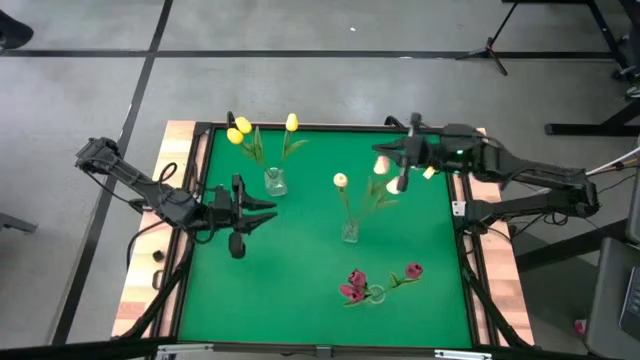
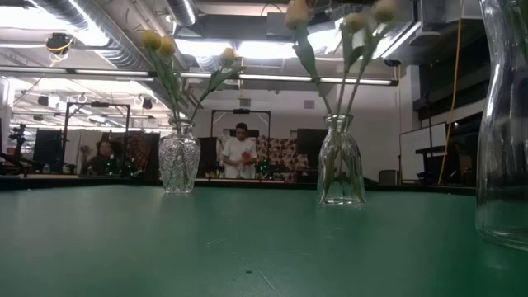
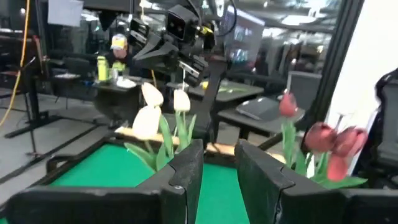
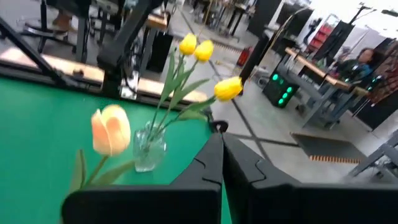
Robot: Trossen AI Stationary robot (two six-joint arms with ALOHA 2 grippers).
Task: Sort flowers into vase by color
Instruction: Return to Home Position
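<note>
Three clear glass vases stand on the green mat. The far-left vase (image 1: 274, 182) (image 2: 179, 161) holds yellow tulips (image 1: 240, 130) (image 4: 196, 48). The middle vase (image 1: 349, 232) (image 2: 341, 165) holds cream tulips (image 1: 340, 180) (image 3: 149, 109). The near vase (image 1: 375, 293) (image 2: 503, 124) holds dark red tulips (image 1: 355, 287) (image 3: 326, 138). All stems stick into the vase necks. My left gripper (image 1: 268, 211) (image 3: 219, 163) is open and level, left of the middle vase. My right gripper (image 1: 392, 165) (image 4: 221, 144) is shut, up high by the cream heads, with nothing between its fingers. A cream tulip head (image 4: 111, 129) shows close to it.
A black frame (image 1: 180, 135) rims the mat. Bare green mat (image 1: 290, 290) lies toward the near-left corner. People stand (image 2: 241, 153) and sit (image 2: 105, 157) in the room beyond the far edge.
</note>
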